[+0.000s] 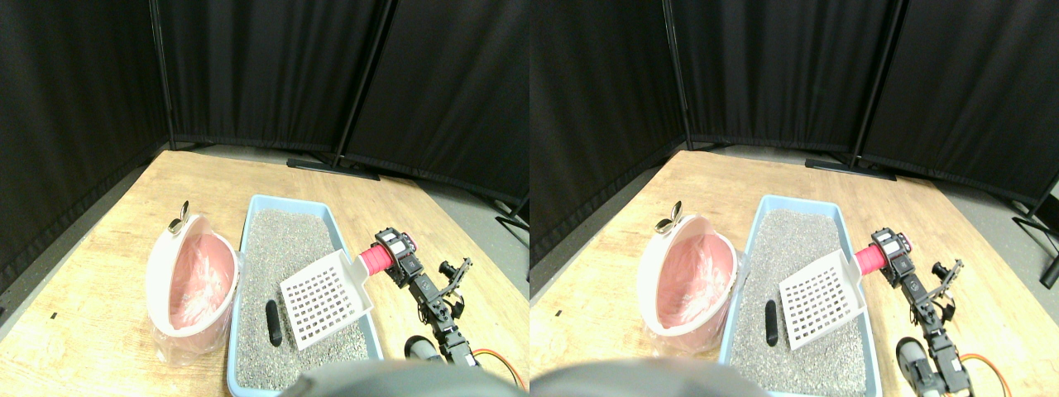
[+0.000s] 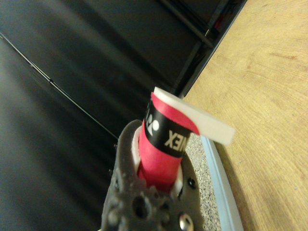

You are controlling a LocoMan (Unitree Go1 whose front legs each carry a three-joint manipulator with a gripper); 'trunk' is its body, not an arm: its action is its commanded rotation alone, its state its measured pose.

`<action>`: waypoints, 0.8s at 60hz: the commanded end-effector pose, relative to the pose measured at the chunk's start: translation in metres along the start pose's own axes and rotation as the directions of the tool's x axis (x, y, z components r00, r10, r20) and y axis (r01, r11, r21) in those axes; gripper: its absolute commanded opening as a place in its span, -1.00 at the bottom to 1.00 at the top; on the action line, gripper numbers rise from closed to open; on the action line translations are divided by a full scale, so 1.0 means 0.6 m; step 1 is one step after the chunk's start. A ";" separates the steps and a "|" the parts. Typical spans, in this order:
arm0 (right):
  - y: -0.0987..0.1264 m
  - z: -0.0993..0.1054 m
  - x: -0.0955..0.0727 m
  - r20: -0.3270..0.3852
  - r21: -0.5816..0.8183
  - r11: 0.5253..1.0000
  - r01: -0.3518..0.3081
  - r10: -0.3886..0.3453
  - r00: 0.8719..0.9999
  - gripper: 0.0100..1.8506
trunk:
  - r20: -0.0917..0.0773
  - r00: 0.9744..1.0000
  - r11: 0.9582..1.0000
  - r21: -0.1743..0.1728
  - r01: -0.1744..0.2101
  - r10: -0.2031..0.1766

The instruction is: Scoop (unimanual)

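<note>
My fingers [image 1: 395, 251] are clenching the scoop's red handle [image 1: 373, 259], holding its white slotted blade [image 1: 324, 298] over the litter tray [image 1: 251, 217]. The dark lump [image 1: 272, 322] is lying at nine o'clock, open gravel around it.

A matt white plastic scoop [image 1: 324, 299] with a red wrapped handle [image 1: 374, 259] is seen over rough grey litter [image 1: 285, 248]; the floor [image 1: 99, 273] looks wooden.

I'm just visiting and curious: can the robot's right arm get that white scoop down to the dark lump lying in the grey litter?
Probably yes. The right gripper holds the scoop by its red handle, and the scoop sits just beside the dark lump, with only open litter between them.
</note>
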State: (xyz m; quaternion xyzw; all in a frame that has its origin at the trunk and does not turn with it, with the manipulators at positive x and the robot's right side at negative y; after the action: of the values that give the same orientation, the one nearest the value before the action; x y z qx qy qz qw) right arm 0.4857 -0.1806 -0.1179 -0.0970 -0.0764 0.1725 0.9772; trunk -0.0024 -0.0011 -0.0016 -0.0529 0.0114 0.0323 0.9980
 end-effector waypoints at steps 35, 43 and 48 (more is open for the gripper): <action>0.007 0.056 0.035 0.050 -0.359 0.933 -0.018 0.039 0.998 -0.95 | -0.010 0.997 0.996 -0.051 -0.074 0.073; 0.012 0.059 0.039 0.057 -0.379 0.925 -0.021 0.046 0.997 -0.95 | -0.013 0.997 0.995 -0.057 -0.082 0.082; 0.019 0.056 0.041 0.074 -0.398 0.916 -0.047 0.083 0.994 -0.95 | -0.011 0.996 0.994 -0.060 -0.087 0.087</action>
State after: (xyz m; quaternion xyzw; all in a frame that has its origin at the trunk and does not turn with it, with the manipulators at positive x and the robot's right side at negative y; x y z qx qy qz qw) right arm 0.4993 -0.1606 -0.0933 -0.2855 -0.1093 0.1858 0.9338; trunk -0.0025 0.0002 -0.0007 -0.0813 0.0100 0.0646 0.9945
